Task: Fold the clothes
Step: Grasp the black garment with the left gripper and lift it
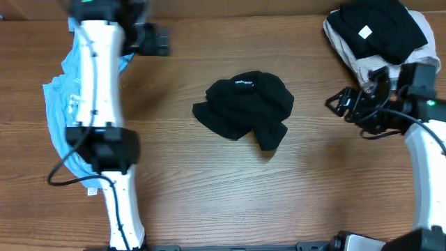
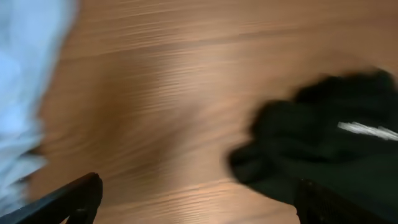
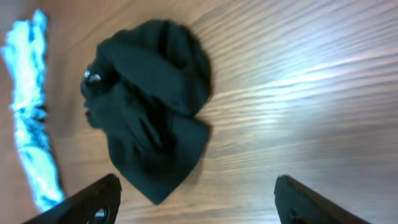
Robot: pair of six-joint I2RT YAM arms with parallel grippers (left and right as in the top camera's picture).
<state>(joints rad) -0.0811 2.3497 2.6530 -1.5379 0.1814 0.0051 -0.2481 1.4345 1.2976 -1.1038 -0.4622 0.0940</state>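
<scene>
A crumpled black garment lies in the middle of the wooden table, with a small white label on top. It also shows in the right wrist view and, blurred, in the left wrist view. My left gripper is open and empty at the far left, apart from the garment; its fingers frame bare wood. My right gripper is open and empty to the right of the garment, pointing at it.
A light blue garment lies bunched along the left side, partly under my left arm; it also shows in the wrist views. A stack of black and beige clothes sits at the far right corner.
</scene>
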